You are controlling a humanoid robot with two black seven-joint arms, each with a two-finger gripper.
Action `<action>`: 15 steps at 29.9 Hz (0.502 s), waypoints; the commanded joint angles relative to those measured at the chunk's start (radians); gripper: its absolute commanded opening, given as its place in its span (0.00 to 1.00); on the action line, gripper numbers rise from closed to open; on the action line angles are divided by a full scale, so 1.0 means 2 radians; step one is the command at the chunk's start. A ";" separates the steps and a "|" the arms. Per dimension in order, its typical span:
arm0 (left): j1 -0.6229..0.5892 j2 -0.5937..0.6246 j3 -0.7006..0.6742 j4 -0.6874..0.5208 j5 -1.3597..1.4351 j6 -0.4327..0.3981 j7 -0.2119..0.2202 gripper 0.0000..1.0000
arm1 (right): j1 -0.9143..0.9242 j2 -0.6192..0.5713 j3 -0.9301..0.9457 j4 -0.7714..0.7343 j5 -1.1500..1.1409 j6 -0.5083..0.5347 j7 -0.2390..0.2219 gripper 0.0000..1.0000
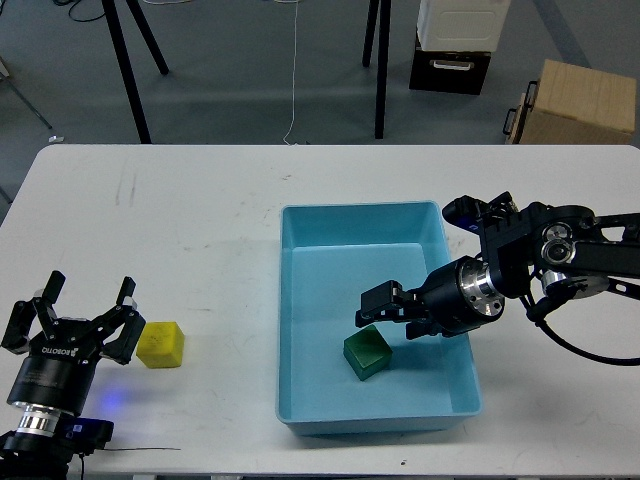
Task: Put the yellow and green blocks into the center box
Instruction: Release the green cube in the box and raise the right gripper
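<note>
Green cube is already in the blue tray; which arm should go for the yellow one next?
Left. The left end effector is open and sits just beside the yellow cube on the table, outside the light-blue tray. The right end effector is inside the tray at the green cube.

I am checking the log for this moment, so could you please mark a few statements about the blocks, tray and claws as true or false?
1. The green block lies inside the blue tray. True.
2. The yellow block is in the tray as well. False: it sits on the white table, left of the tray.
3. The left claw is open. True: its fingers are spread, just left of the yellow block.
4. The right claw is over the bare table. False: it reaches into the tray, right at the green block.
5. The yellow block is held by a claw. False: it rests free on the table.
</note>
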 commanded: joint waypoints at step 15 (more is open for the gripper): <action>0.000 0.000 0.000 0.000 0.000 0.000 0.000 1.00 | 0.038 -0.139 0.117 -0.086 0.190 0.000 0.003 0.99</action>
